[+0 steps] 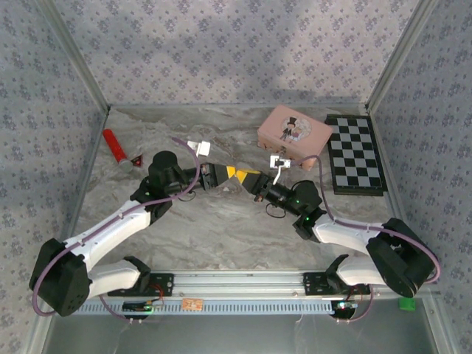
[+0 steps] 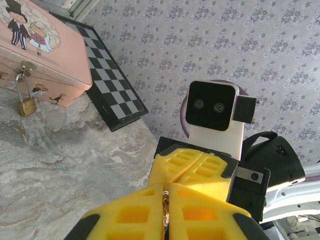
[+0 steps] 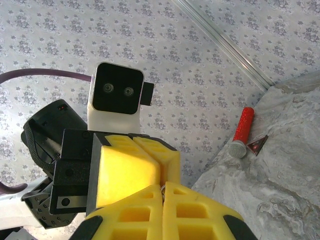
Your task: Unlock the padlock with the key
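Your two arms meet nose to nose over the middle of the marbled surface point(image 1: 221, 228), yellow tips touching. The left gripper point(image 2: 166, 191) has its jaws clenched, and in the left wrist view a thin metal sliver, the key point(image 2: 165, 212), sits in the seam between them. The right gripper point(image 3: 162, 190) faces it with jaws also pressed together. You get a small glint where the two sets of tips meet, but you cannot tell whether the right jaws have any hold on the key.

The tin point(image 1: 295, 127) sits at the far right of the surface, well apart from both grippers, with its lid down, so what is inside is hidden from you. The padlock point(image 2: 27, 106) hangs on the tin's front wall, its thin shackle threaded through the clasp point(image 2: 26, 67), with the brass body dangling just above the surface. The shackle looks closed. Nothing touches the padlock.

Right beside the tin, on its right, the chessboard point(image 1: 356, 155) lies flat. Over at the far left a red mic point(image 1: 114, 147) lies on the surface with its grey head toward you, and a small triangular piece point(image 3: 257, 145) lies just beside that head.
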Available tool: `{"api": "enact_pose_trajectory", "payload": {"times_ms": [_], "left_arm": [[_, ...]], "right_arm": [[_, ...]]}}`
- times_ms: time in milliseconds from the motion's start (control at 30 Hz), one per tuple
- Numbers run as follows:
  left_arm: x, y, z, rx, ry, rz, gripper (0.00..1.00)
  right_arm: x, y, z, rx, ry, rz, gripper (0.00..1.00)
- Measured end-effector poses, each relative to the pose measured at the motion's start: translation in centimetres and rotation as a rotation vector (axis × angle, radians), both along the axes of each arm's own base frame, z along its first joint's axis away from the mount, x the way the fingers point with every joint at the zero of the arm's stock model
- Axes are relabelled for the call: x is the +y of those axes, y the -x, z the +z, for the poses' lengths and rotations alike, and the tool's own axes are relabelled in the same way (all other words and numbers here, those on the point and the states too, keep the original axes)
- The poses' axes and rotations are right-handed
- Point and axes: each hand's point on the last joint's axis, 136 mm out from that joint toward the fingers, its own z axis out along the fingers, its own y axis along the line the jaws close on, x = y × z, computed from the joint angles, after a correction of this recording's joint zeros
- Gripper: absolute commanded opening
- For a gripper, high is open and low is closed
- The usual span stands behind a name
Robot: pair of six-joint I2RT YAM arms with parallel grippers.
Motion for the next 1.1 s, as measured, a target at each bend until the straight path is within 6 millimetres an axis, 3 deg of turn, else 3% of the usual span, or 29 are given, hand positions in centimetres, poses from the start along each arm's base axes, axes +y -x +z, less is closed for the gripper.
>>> {"api": "enact_pose_trajectory", "payload": {"times_ms": [167,300,433,533,633,867,1100], "left_arm": [[0.0,-0.1,0.0,-0.008,-0.004,0.005,0.0],[0.0,0.1,-0.3,-0.02,-0.036,0.006,0.0],[0.9,0.0,0.2,-0.087,-0.153,0.055,0.0],[1.9,-0.9,1.8,-0.179,-0.27,0.131,0.0],[2.2,-0.8,3.0,-0.268,-0.362,0.15,0.0],[1.6,1.4,1.8,-0.31,-0.437,0.034,0.0],[0.6,3.0,2.7,-0.309,-0.366,-0.063,0.0]], "right_arm": [[0.0,-0.1,-0.1,0.003,0.001,-0.002,0.03],[-0.3,-0.3,-0.7,0.023,0.01,-0.02,0.38],[-1.4,-0.7,-2.6,0.059,0.045,-0.086,0.59],[-2.2,-0.8,-3.2,0.068,0.067,-0.127,0.61],[-2.7,-0.8,-2.5,0.036,0.07,-0.156,0.65],[-2.5,0.7,-1.2,-0.085,0.086,-0.116,0.66],[-1.1,3.6,-0.1,-0.189,0.081,0.025,0.65]]}}
